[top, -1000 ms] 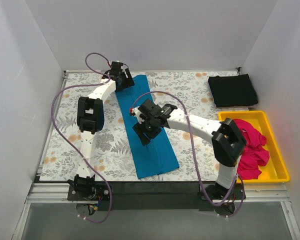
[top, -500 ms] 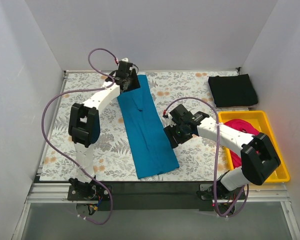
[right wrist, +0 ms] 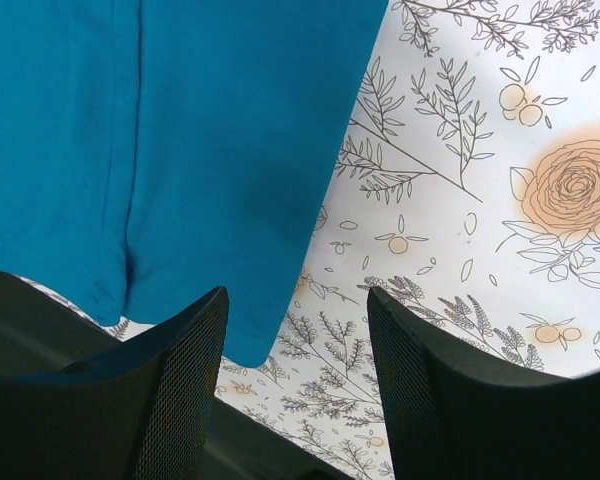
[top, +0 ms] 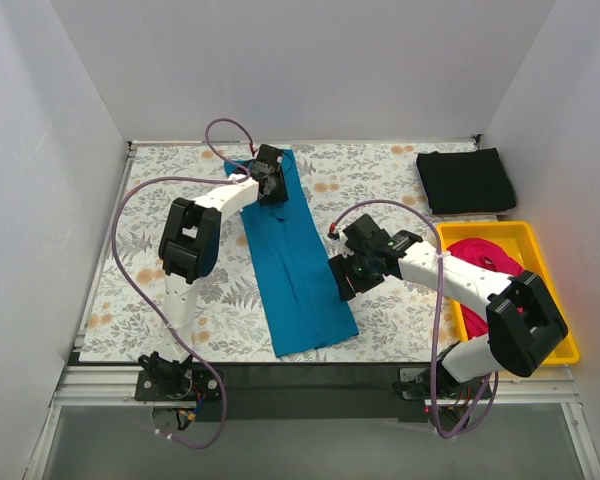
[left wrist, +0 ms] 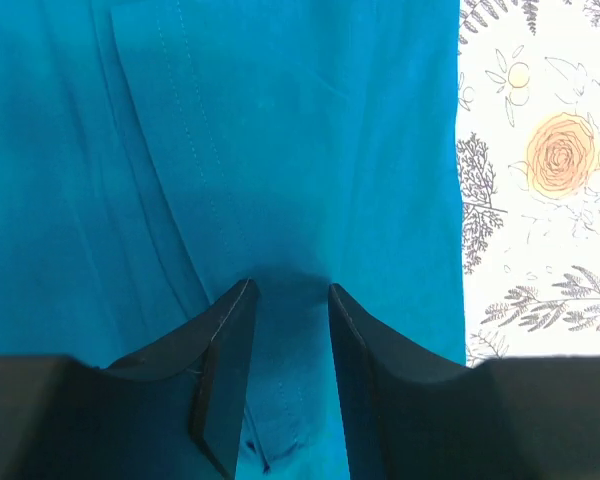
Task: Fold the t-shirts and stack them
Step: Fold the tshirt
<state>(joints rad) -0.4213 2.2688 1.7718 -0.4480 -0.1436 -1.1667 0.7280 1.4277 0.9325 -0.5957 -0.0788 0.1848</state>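
The teal-blue t-shirt (top: 298, 270) lies as a long narrow folded strip running from the far middle of the table toward the near edge. My left gripper (top: 271, 182) is partly closed on its far end; in the left wrist view teal fabric (left wrist: 310, 150) fills the gap between the fingertips (left wrist: 288, 290). My right gripper (top: 342, 282) hovers open at the strip's right edge, and in the right wrist view its opening (right wrist: 298, 300) frames the shirt's near corner (right wrist: 180, 120) with nothing held. The black t-shirt (top: 467, 180) lies folded at the back right. The magenta-pink t-shirt (top: 480, 255) is bunched in the tray.
The yellow plastic tray (top: 555, 290) sits at the right edge beside the right arm's elbow. A floral cloth (top: 150, 240) covers the table. White walls enclose the left, back and right sides. Purple cables loop from both arms.
The right arm swung off the teal shirt's middle to its right edge and then held. The left gripper shifted right and a little nearer along the shirt's far end.
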